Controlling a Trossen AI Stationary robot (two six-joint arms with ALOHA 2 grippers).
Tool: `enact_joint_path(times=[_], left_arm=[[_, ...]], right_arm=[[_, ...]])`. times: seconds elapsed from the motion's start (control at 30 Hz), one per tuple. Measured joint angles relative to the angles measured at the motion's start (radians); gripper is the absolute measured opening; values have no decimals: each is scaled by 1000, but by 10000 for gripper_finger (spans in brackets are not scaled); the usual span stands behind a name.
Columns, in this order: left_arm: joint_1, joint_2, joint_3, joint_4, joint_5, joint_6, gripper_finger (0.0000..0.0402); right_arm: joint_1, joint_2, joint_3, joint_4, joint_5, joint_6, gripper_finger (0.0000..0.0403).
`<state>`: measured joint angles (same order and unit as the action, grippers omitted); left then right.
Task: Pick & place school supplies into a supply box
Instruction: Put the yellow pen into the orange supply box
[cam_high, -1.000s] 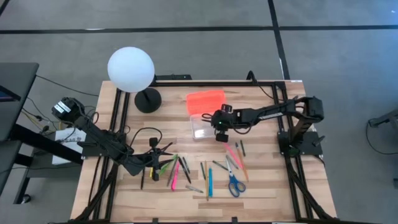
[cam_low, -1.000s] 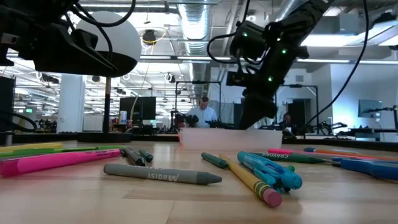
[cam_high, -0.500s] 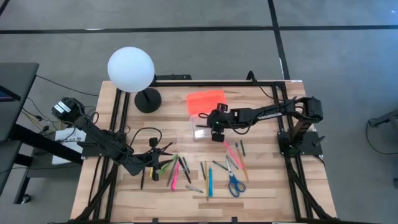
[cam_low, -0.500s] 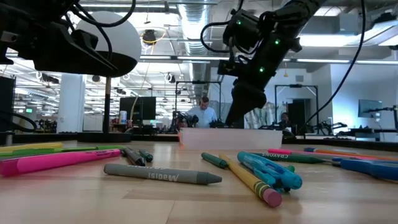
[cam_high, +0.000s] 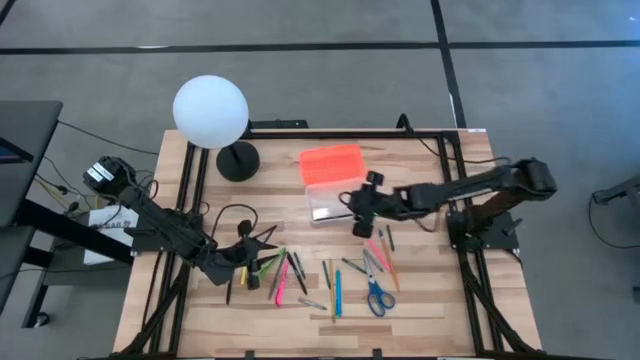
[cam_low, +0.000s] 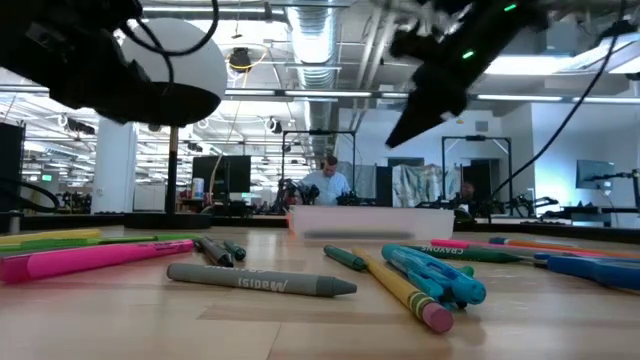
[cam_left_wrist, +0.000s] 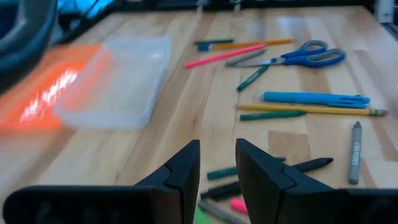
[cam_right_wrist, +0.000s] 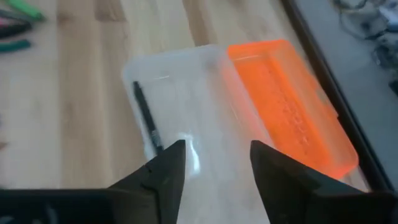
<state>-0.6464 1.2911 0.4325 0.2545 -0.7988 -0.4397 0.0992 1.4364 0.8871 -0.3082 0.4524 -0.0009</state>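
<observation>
The clear supply box (cam_high: 325, 202) lies on the table with its orange lid (cam_high: 332, 162) open on its far side. A black pen (cam_right_wrist: 147, 121) lies in the box. Pens, pencils and markers (cam_high: 300, 275) and the blue-handled scissors (cam_high: 377, 295) are scattered near the front edge. My right gripper (cam_high: 362, 216) is open and empty, raised just to the right of the box; the right wrist view (cam_right_wrist: 217, 163) looks down on the box. My left gripper (cam_high: 256, 256) hangs over the left end of the scatter, fingers a little apart (cam_left_wrist: 217, 163) and empty.
A white globe lamp (cam_high: 210, 111) on a black base stands at the far left. Bare wood lies between the box and the scatter. In the low view a grey crayon (cam_low: 262, 280), a pink marker (cam_low: 90, 258) and a yellow pencil (cam_low: 400, 290) lie nearest.
My right gripper has risen from low over the box and drawn back toward the table's right edge. A black pen now lies in the box as a dark line low behind its clear wall. My left gripper has turned a little, nearly in place.
</observation>
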Motion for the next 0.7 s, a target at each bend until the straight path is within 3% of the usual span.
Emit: enact_joint_path(times=[0.07, 0.17, 0.37, 0.53, 0.63, 0.7], left_arm=[[0, 0, 1, -42, 15, -90, 98], [0, 0, 1, -17, 97, -106, 98], [5, 0, 2, 163, 136, 126, 98], [33, 0, 7, 306, 144, 204, 98], [49, -1, 51, 233, 128, 114, 98], [53, -1, 101, 80, 100, -16, 97]], right_arm=[[55, -71, -59, 14, 28, 26, 167], [143, -175, -152, 67, 69, 35, 163], [288, -354, -323, 252, 113, 20, 160], [363, -449, -441, 466, 232, -43, 161], [376, -478, -493, 584, 259, -86, 160], [376, -484, -522, 625, 262, -94, 158]])
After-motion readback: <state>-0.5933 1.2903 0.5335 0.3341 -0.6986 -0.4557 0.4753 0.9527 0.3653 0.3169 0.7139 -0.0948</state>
